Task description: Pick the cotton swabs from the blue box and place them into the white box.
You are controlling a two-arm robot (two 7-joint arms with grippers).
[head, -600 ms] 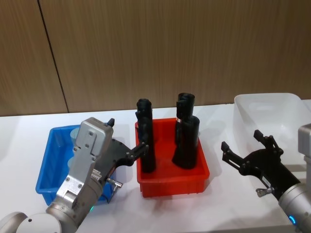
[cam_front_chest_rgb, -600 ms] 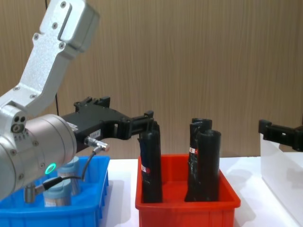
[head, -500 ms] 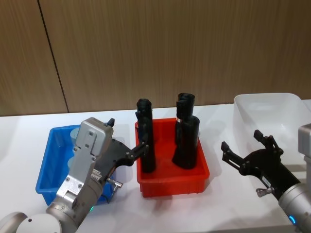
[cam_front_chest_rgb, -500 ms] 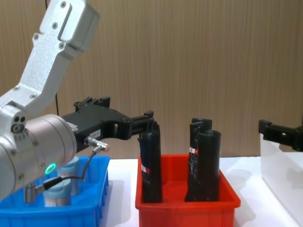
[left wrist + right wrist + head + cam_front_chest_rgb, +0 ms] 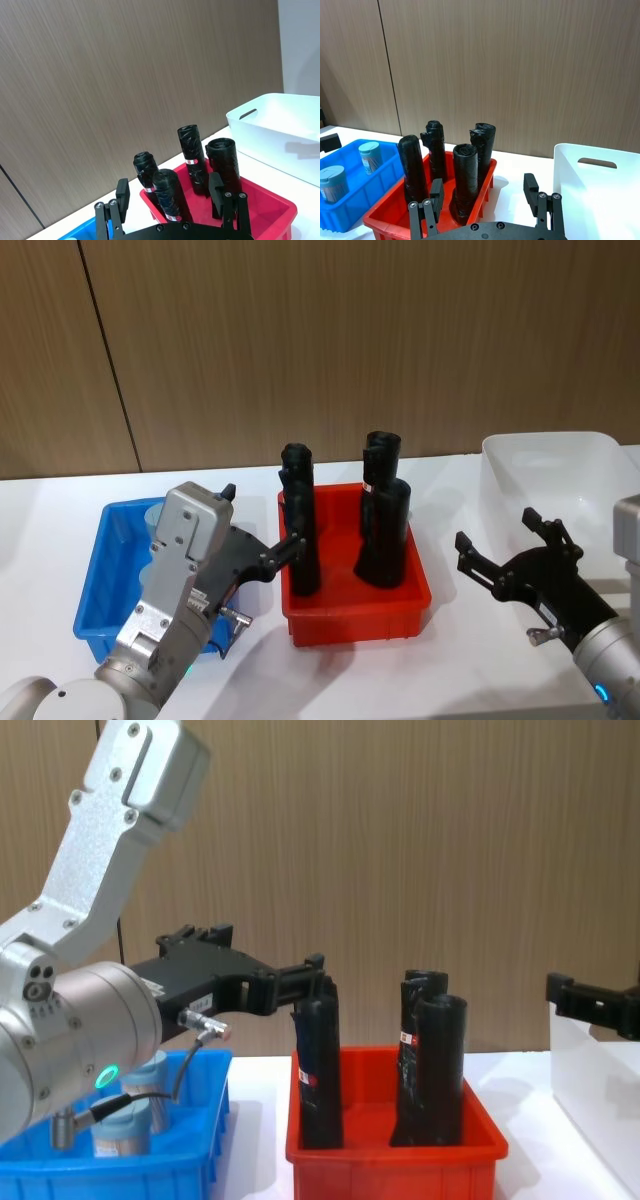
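L gripper hangs over the right side of the blue box, pointing right twd the red bin. Its fingers are spread wide w/ nothing btwn them. One tip sits close by the near-left black roll in the bin; can't tell if it touches.

The swabs are two clear jars w/ pale blue lids, upright in the blue box and apart from each other, one farther back and one nearer. Neither is held. In chest view both jars show low in the box, behind the L arm.

The red bin stands btwn the blue box and the white box, w/ four black rolls upright in it. The white box is at far right on the table.

R gripper hangs over the table btwn red bin and white box, on the near side, just left of the white box's near-left corner. Its fingers are spread apart and hold nothing.
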